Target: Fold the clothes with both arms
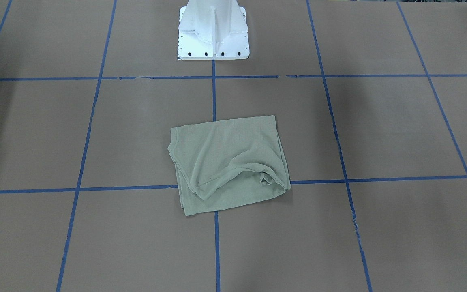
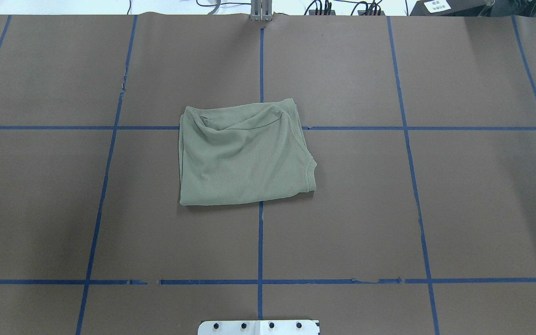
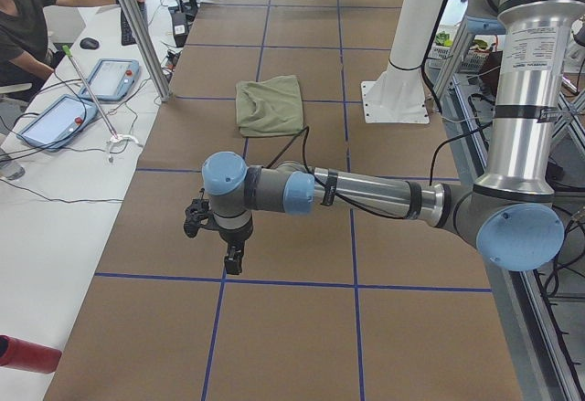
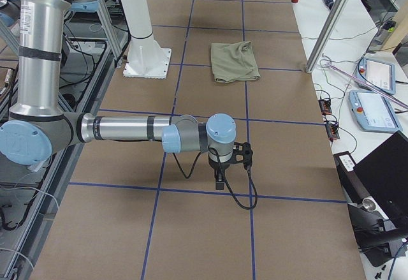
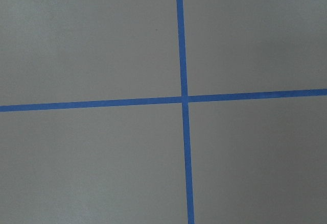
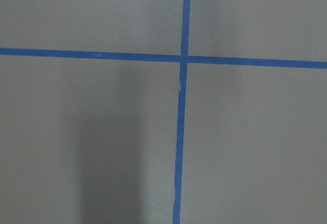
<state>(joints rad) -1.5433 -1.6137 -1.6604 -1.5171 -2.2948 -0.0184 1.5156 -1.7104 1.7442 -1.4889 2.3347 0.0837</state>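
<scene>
Folded shirt (image 2: 244, 158) lies at the table (image 2: 458, 209) centre. The left gripper (image 3: 234, 260) and right gripper (image 4: 219, 181) hover near opposite ends; I cannot tell whether they are clenched.

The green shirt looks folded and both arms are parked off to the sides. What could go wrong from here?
The shirt is folded loosely: a puckered ridge bulges along one edge and the layers do not line up, so it may slump open. Any further grasp could drag the stack crooked.
</scene>
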